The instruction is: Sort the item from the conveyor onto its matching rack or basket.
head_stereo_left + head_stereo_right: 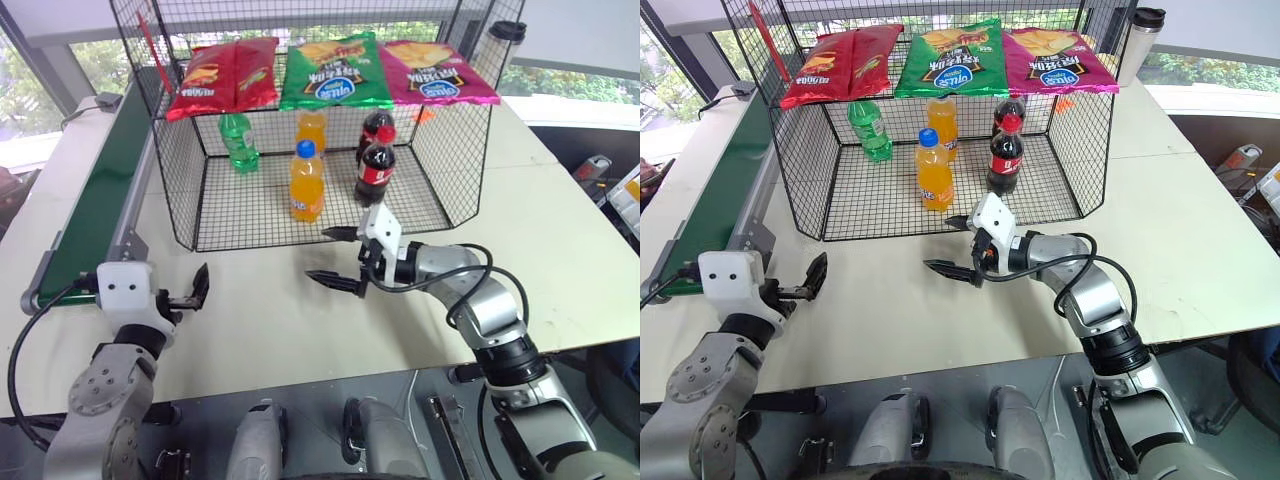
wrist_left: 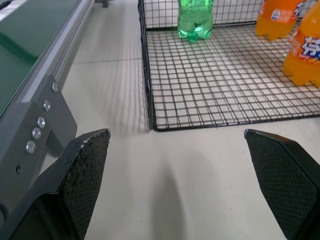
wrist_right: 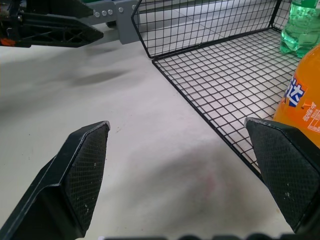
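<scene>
Left gripper: wide open, empty, beside conveyor.
Right gripper: wide open, empty, before cage.
Green bottle: upright inside cage.

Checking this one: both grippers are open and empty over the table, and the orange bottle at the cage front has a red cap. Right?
Not quite. The orange bottle at the front of the cage has a blue cap, as the left eye view shows. The left gripper and right gripper are indeed open and empty.

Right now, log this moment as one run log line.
left gripper: open, empty | right gripper: open, empty | conveyor: bare | green bottle: upright in cage
</scene>
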